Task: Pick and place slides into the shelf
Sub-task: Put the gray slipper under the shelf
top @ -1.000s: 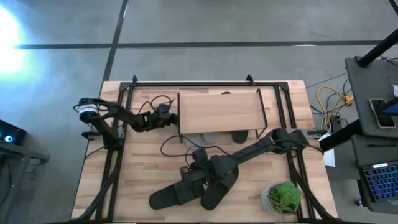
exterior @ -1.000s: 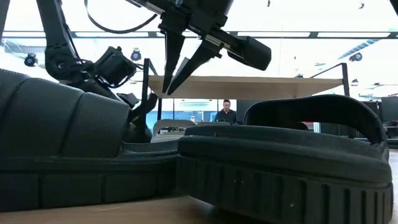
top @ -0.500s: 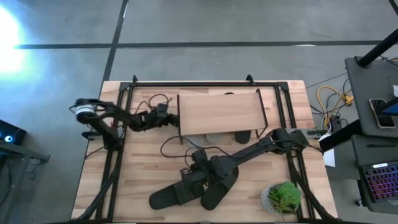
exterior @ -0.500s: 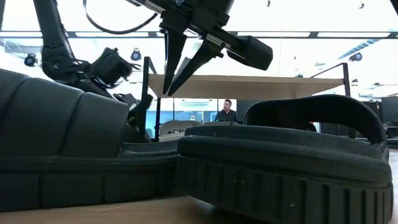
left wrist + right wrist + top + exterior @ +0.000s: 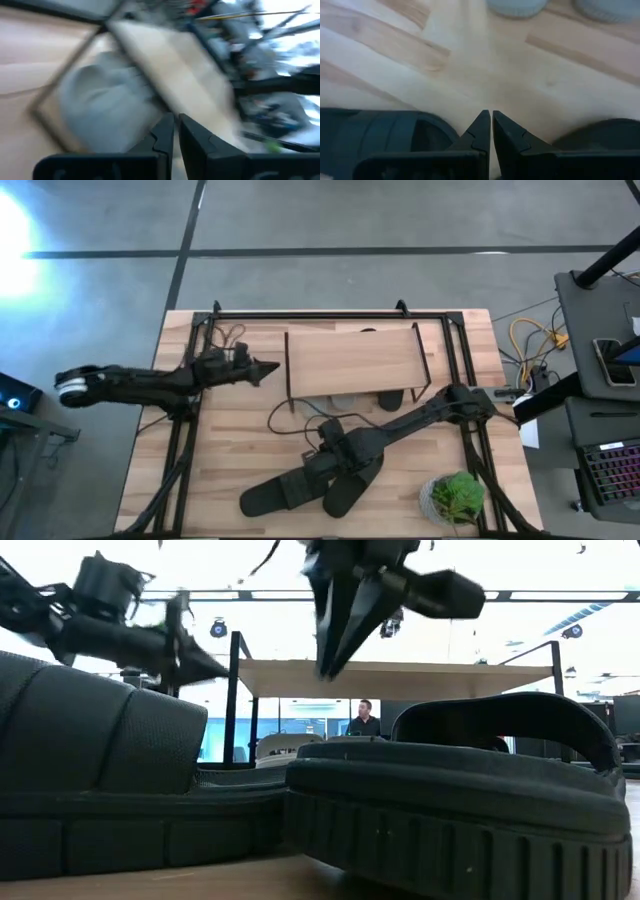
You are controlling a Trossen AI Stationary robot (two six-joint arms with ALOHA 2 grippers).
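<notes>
Two black slides lie soles down on the tabletop near its near edge, one [image 5: 272, 496] [image 5: 100, 780] beside the other [image 5: 352, 478] [image 5: 460, 802]. My right gripper [image 5: 326, 448] [image 5: 491, 125] hangs shut above the gap between them, touching neither. The shelf [image 5: 350, 360] stands toward the far side. Two light grey slides [image 5: 340, 399] and a black one [image 5: 386, 398] rest under its top board. My left gripper [image 5: 266, 368] [image 5: 175, 127] is shut and raised, level with the shelf's left end. Its wrist view shows a grey slide [image 5: 100, 110], blurred.
A potted green plant [image 5: 455, 498] stands at the table's near right corner. A black metal frame [image 5: 300, 314] runs around the tabletop. Cables [image 5: 300, 420] trail across the wood between the shelf and the black slides. A person [image 5: 364, 718] sits far behind the table.
My left arm has stretched out long from the left, and its gripper has risen from low beside the shelf's left legs to about top-board height. My right gripper has shifted slightly toward the table's right above the black slides. The slides have stayed where they were.
</notes>
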